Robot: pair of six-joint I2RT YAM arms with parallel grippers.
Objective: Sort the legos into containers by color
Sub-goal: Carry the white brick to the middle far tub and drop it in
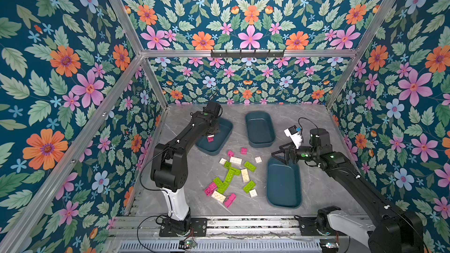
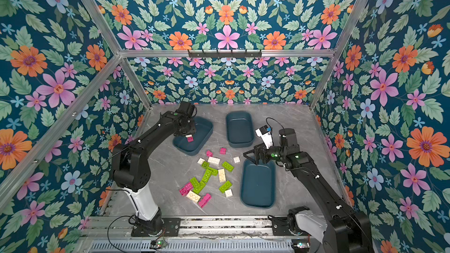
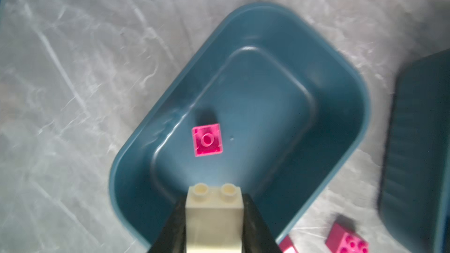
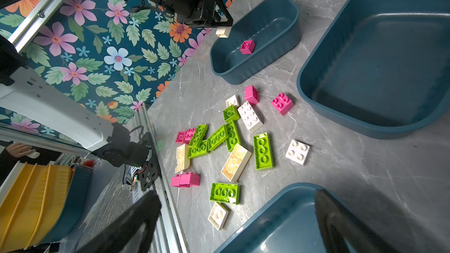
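At the table's [image 1: 192, 174] far left corner the left tub [image 3: 345, 98] lay straight below the left gripper [image 3: 214, 203], clamped on a cream brick [image 3: 214, 217] (studs pointing away from the jaws), though a pink brick [image 3: 207, 139] sat inside and the empty middle tub [image 1: 260, 118] lay just rightward.

In both top views the wrist of the left arm [image 1: 207, 122] covers the far-left part of the dark teal shallow plastic tub [image 1: 224, 130] beneath it. In the left wrist view the small cream-white studded brick [image 3: 214, 215] runs off the picture's edge. So do a magenta-pink brick [image 3: 286, 246] and a blurred second teal tub [image 3: 418, 154]. In the right wrist view the nearest teal tub [image 4: 280, 217] is likewise cut off.
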